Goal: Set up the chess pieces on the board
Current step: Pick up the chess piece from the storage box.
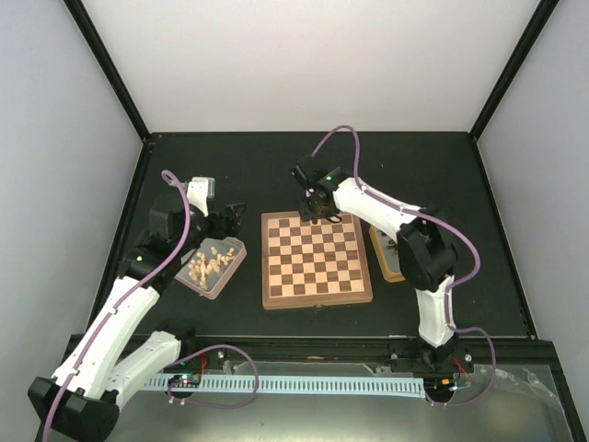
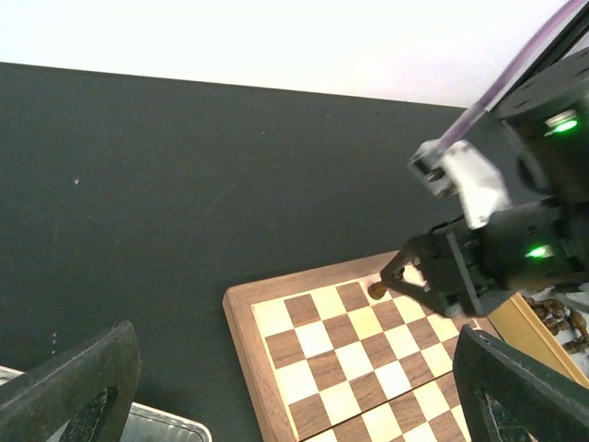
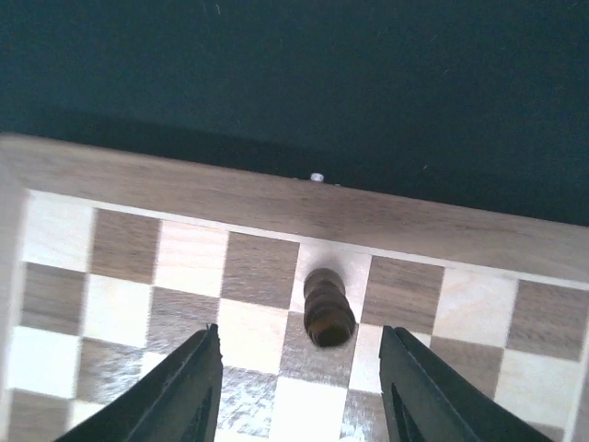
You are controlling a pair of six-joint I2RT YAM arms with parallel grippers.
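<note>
The board (image 1: 317, 260) lies on the desk (image 1: 433, 184); off its left side the left pincer (image 1: 232, 214) hangs spread wide and empty by the tray of pale pieces (image 1: 230, 273). On the far row one dark chess piece (image 3: 327, 308) stands about upright, directly between the parted fingers of the right pincer (image 3: 302, 336) — untouched, that arm nearest. The left wrist and top external views show more dark pieces (image 2: 561, 318) right of the board.

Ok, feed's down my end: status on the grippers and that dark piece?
Left gripper open, hovering left of board. Right gripper open over far row, dark piece standing free between its jaws. Nothing in the way.
</note>
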